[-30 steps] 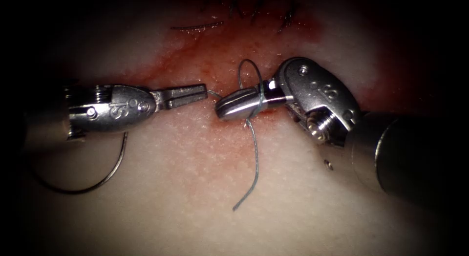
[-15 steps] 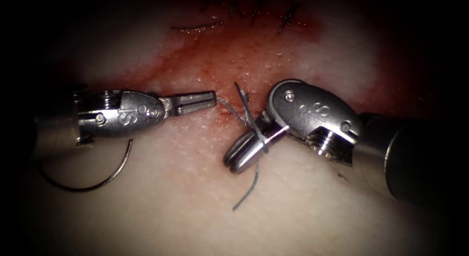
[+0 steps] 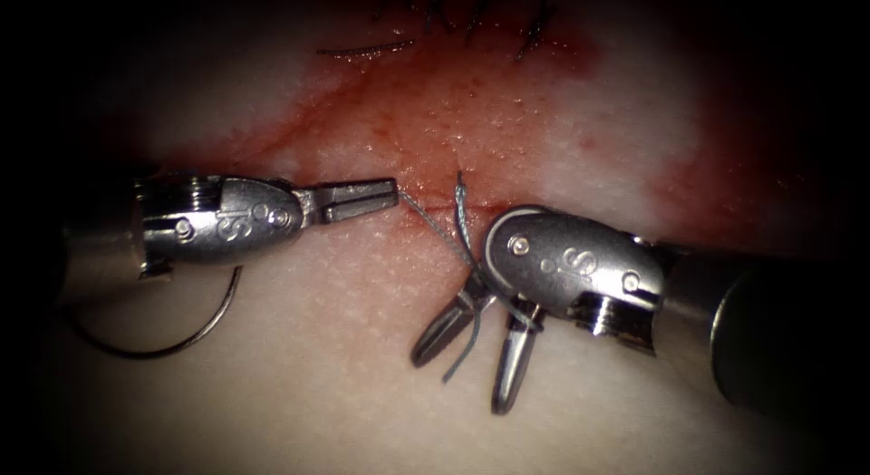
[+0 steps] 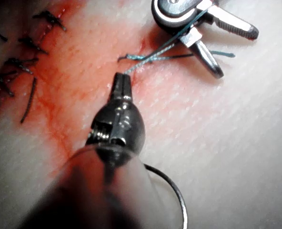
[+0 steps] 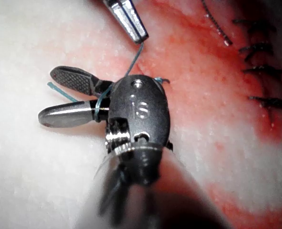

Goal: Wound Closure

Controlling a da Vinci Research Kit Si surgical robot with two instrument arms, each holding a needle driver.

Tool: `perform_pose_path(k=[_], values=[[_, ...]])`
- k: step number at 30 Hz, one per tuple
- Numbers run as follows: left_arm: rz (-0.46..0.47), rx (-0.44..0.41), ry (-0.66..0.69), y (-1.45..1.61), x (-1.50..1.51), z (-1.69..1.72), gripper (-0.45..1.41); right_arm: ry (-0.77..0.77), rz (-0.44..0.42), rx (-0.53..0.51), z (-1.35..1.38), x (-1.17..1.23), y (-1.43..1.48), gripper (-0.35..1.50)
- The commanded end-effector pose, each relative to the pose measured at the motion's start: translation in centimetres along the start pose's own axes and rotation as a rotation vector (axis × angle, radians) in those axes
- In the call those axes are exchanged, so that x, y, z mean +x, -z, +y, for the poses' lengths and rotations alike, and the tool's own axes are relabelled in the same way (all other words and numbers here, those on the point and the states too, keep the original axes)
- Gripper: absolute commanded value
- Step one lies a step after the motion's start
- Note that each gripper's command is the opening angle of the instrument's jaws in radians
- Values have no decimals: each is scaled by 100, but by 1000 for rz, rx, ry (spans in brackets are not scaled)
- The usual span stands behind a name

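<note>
Endoscope, left tool (image 3: 391,194): fingers closed on the thread (image 3: 433,228), at the cut's left edge.
Endoscope, right tool (image 3: 469,348): fingers spread apart, holding nothing; thread wound around their base, its free end (image 3: 458,364) lying between them.
Endoscope, needle (image 3: 172,344): lying free on the tissue (image 3: 299,384) below the left tool, not in the tissue.
Left wrist: left tool (image 4: 121,82) pinches the thread (image 4: 150,58); needle (image 4: 175,193) beside the shaft.
Right wrist: right tool (image 5: 55,95) gaping, thread (image 5: 99,106) looped over one finger.
</note>
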Motion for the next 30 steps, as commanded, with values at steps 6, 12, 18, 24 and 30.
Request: perform_pose_path(k=[6, 12, 18, 24, 30], values=[[-7, 0, -4, -7, -3, 5, -45, -9, -102, -17, 15, -10, -9, -10], [-7, 1, -5, -1, 0, 23, -45, -28, -131, -36, 19, 0, 5, -35], [-13, -6, -6, 5, 8, 53, -45, -13, -44, -123, 23, 20, 33, -35], [-16, -8, -8, 12, 19, 79, -45, -4, 57, -178, 27, 32, 60, -35], [-41, -40, -27, 15, 36, 123, -45, -8, 113, -263, 37, 35, 83, -35]])
